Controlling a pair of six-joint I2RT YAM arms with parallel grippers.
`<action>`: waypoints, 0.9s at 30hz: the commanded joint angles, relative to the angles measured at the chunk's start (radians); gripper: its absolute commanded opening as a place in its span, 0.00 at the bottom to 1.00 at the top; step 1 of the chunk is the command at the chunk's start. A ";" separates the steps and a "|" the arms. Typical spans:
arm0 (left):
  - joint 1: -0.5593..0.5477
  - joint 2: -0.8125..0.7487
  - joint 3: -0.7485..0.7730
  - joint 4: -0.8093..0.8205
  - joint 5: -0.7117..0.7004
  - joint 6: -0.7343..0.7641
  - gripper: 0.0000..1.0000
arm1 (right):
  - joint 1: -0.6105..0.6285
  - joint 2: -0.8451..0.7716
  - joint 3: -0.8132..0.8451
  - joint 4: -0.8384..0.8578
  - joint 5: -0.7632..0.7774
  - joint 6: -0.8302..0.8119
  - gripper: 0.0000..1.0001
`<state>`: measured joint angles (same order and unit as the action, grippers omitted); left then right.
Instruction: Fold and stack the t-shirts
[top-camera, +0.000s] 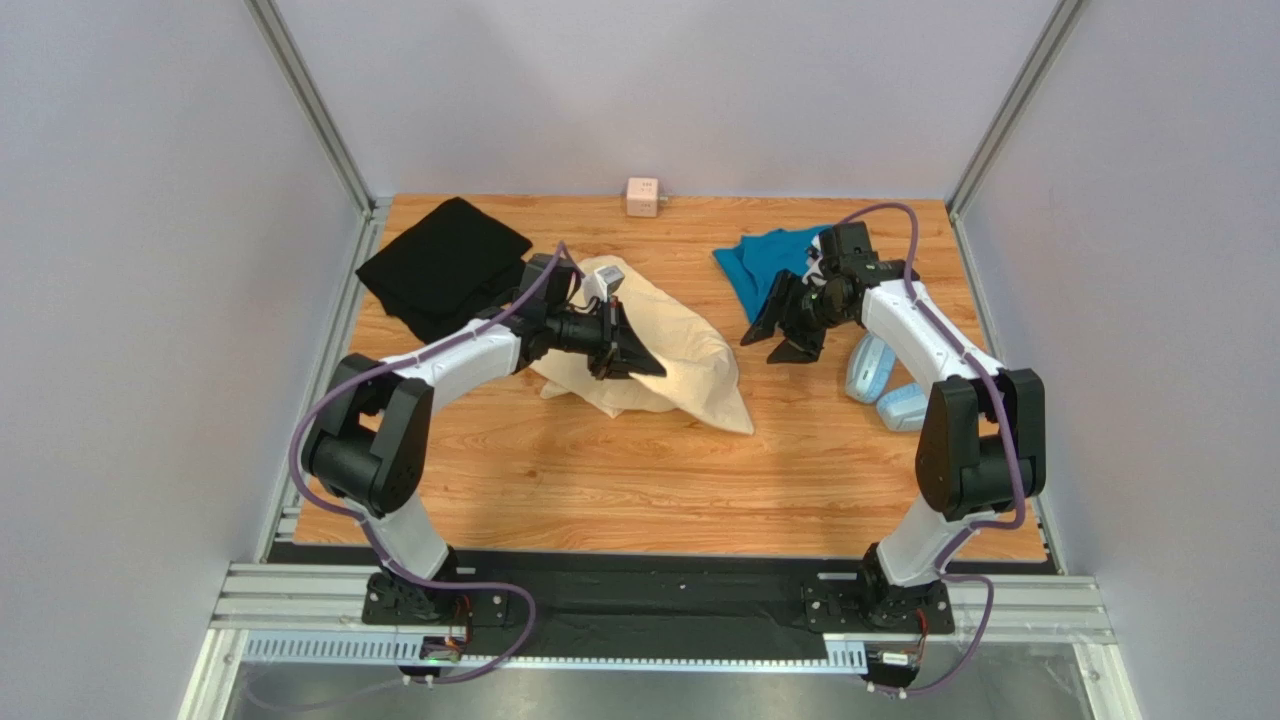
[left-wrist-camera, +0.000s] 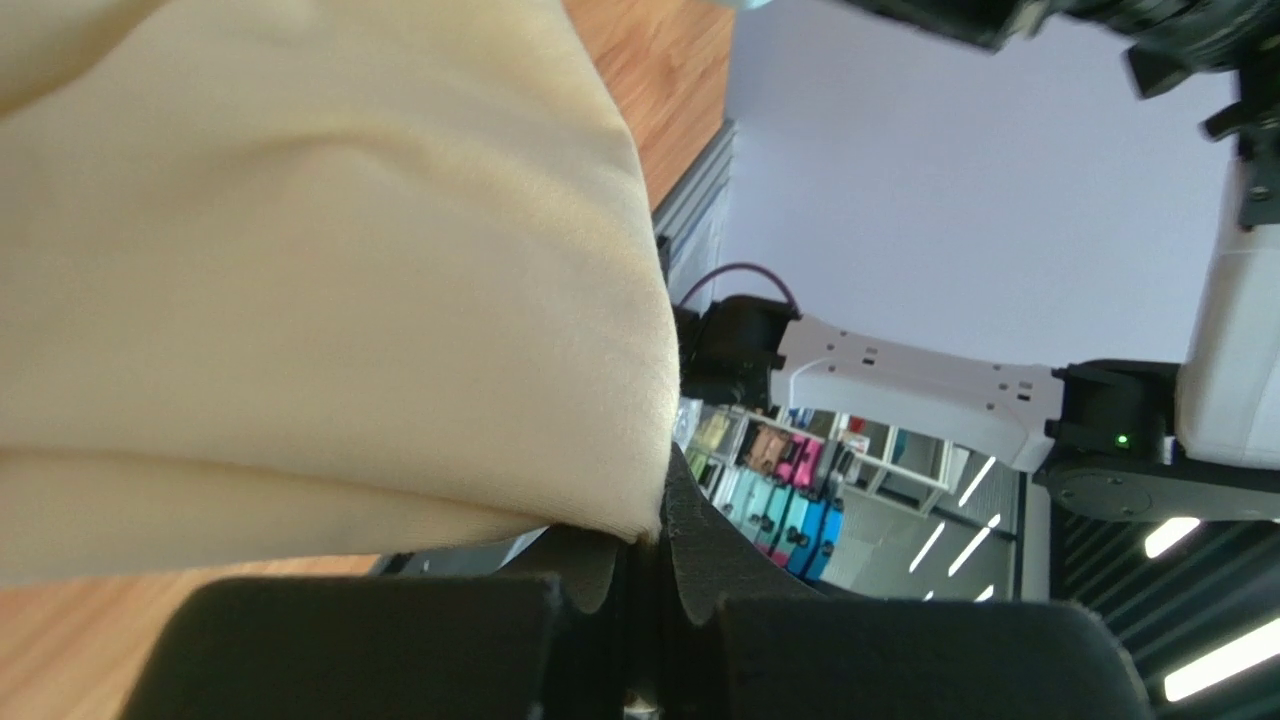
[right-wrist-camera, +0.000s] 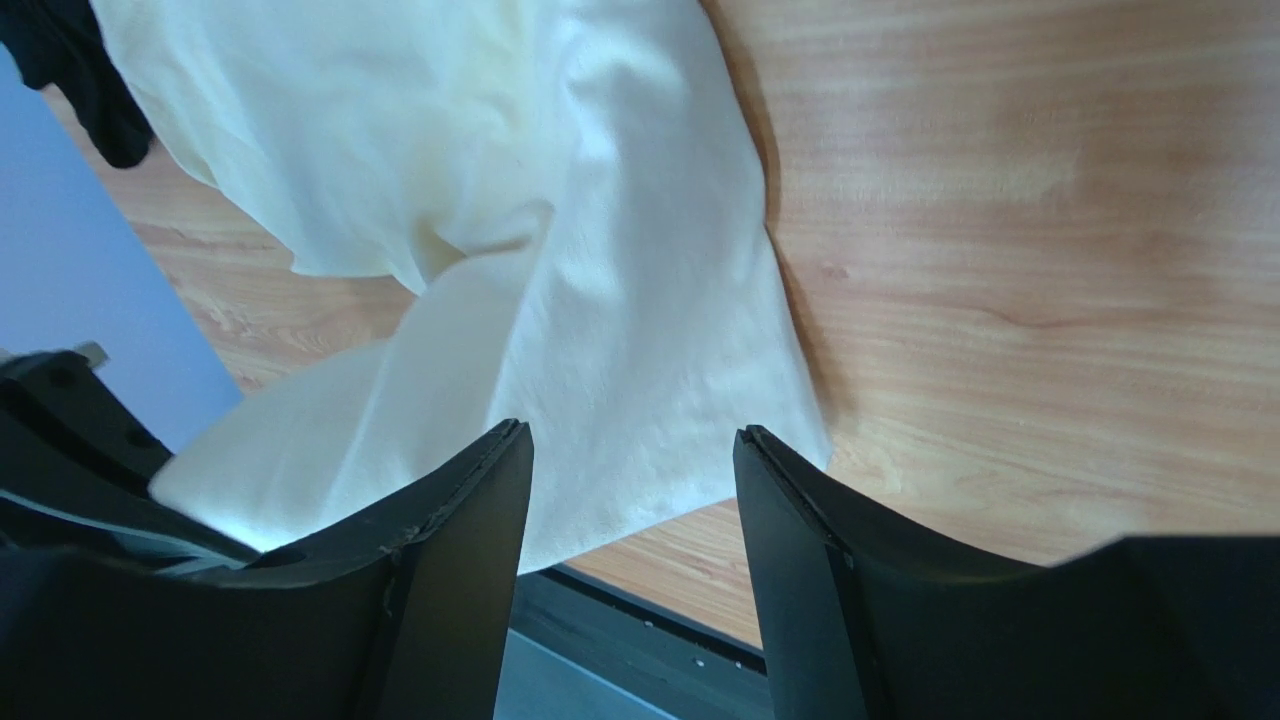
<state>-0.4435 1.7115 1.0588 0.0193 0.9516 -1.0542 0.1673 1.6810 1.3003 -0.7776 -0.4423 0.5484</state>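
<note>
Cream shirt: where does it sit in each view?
Top external: cream shirt left of centre.
Left wrist: fills the upper left, its edge pinched by the shut left fingers.
Right wrist: upper left, beyond the open right fingers.
Shared landmark: wood tabletop.

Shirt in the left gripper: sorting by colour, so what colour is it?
Pale cream-yellow shirt, best in top view.

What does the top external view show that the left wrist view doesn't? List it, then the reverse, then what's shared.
Top external only: the black shirt, teal shirt, headphones and pink cube. Left wrist only: close up, the left claw shut on an edge of the cream shirt, and coloured boxes on shelves beyond. Both: the cream shirt and the wooden table.
</note>
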 joint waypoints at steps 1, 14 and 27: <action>0.011 -0.088 0.075 -0.559 0.062 0.325 0.00 | -0.006 0.031 0.080 0.066 0.001 -0.015 0.58; -0.023 -0.360 -0.105 -0.725 0.156 0.336 0.00 | -0.005 0.042 0.122 0.093 -0.041 0.024 0.56; -0.049 -0.460 0.016 -0.755 -0.102 0.313 0.52 | 0.064 0.095 0.191 0.043 -0.030 0.010 0.65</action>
<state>-0.4904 1.3087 0.9760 -0.7216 0.9138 -0.7204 0.1986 1.7527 1.4322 -0.7208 -0.4656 0.5713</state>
